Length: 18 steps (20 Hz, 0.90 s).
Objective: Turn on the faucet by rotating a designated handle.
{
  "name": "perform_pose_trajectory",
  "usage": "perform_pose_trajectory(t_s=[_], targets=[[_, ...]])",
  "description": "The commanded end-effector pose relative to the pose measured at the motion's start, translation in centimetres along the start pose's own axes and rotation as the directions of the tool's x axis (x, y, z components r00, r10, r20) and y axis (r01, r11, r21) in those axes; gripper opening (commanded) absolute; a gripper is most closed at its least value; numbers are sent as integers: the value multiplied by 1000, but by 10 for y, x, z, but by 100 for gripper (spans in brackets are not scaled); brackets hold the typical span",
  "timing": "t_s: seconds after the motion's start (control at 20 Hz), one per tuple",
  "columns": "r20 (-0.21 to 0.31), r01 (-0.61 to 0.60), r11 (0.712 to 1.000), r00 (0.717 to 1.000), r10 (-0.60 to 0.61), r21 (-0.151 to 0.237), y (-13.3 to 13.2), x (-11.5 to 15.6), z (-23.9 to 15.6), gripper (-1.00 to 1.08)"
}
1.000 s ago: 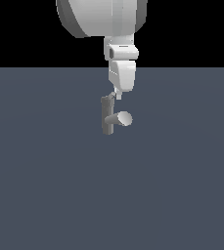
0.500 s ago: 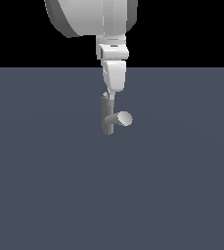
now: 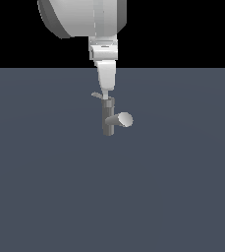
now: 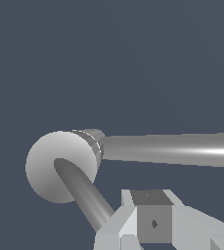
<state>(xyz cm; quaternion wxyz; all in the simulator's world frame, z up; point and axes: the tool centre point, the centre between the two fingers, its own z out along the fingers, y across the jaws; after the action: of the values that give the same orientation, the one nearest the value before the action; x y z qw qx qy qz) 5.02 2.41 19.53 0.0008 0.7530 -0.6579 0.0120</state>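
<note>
A flat, plain slate-blue worktop fills the lower part of the exterior view, uniform in colour and unmarked. Above its straight far edge lies a solid black background. The wrist view shows the same slate-blue surface.

grey faucet, white tool
</note>
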Motion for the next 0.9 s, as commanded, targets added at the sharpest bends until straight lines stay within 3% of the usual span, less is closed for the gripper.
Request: perform_pose_trajectory(t_s=[0.0, 0.15, 0.2, 0.85], targets=[[18, 65, 998, 998, -65, -9, -8, -52, 11, -100], [19, 69, 998, 997, -69, -12, -12, -62, 12, -100], [-3, -3, 1000, 1000, 3, 3, -11, -9, -1, -100], [7, 31, 1000, 999, -31, -5, -46, -38, 6, -100]])
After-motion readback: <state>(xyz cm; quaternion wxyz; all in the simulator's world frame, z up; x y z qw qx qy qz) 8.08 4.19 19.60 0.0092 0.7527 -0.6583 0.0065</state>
